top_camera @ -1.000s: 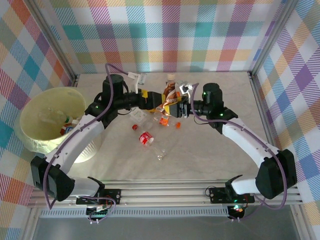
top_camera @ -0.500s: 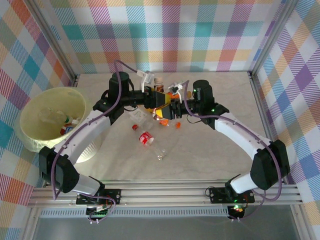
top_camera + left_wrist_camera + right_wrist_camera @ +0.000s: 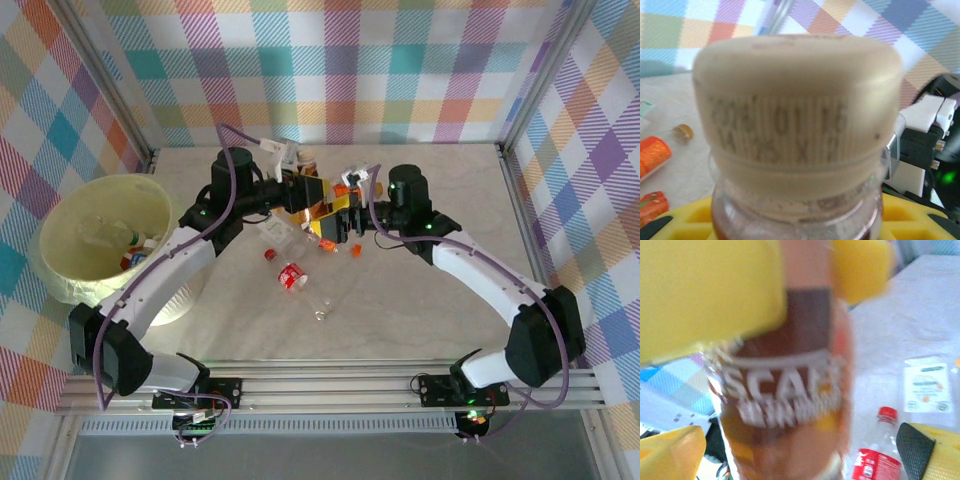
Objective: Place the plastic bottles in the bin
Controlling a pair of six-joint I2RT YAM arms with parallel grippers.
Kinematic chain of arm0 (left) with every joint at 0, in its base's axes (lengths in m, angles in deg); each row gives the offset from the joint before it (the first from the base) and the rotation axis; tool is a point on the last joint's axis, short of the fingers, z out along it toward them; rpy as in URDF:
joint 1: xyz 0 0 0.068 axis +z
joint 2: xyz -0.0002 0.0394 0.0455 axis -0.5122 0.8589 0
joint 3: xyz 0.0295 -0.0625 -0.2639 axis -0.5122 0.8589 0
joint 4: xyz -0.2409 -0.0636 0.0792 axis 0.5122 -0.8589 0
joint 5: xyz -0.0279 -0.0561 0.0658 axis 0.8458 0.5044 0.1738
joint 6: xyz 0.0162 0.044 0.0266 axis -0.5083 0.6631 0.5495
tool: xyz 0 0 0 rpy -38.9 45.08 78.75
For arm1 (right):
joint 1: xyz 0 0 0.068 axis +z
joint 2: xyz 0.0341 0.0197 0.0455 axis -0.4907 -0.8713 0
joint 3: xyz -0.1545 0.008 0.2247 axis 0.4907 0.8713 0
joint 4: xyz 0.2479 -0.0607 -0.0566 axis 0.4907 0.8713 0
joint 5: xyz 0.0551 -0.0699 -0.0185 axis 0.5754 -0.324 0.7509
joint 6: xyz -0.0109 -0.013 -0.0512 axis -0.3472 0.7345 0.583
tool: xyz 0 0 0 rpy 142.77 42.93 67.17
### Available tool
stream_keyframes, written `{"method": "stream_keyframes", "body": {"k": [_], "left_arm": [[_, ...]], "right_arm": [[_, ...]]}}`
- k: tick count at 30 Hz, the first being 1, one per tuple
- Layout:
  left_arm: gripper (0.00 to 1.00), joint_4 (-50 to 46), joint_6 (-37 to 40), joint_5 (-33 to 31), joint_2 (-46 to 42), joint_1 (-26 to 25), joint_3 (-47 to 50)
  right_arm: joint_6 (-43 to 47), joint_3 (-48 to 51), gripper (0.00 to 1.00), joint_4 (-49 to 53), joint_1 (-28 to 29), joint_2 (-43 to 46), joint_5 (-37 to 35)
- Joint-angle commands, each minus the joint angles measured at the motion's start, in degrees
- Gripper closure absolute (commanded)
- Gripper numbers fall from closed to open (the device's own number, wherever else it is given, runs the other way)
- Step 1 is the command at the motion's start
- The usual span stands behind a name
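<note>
Pinching a brown bottle below its cream cap, the left pincer grips tight — right pincer spread wide; label letters "SCA" legible, rest blurred.

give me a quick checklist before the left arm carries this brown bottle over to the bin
1. left pincer shut on the brown bottle: ok
2. right pincer open, jaws wide on either side of the bottle's body: ok
3. bottle free of the right fingers: cannot tell, that view is blurred
4. bin open-topped, at the left of the table: ok
5. all bottles off the table: not ok, a red-label bottle lies loose
</note>
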Motion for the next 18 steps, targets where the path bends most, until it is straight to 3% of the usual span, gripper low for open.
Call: {"method": "stream_keyframes", "body": {"k": [1,12,18], "left_arm": [[0.57,-0.47,0.23,-8.20,-3.44,-0.36,1.07],[0.58,-12.58,1.74,-32.62,-12.23,-0.27,0.52],[0.57,-22.02,2.14,-43.63,-19.00,-0.02,-1.83]], "right_arm": [[0.88,2.83,0.00,-4.00,0.24,3.73,-12.73],[-4.25,8.17,0.00,-4.37,0.16,6.26,-46.24],[-5.13,11.18,0.00,-8.16,0.16,6.81,-51.84]]}}
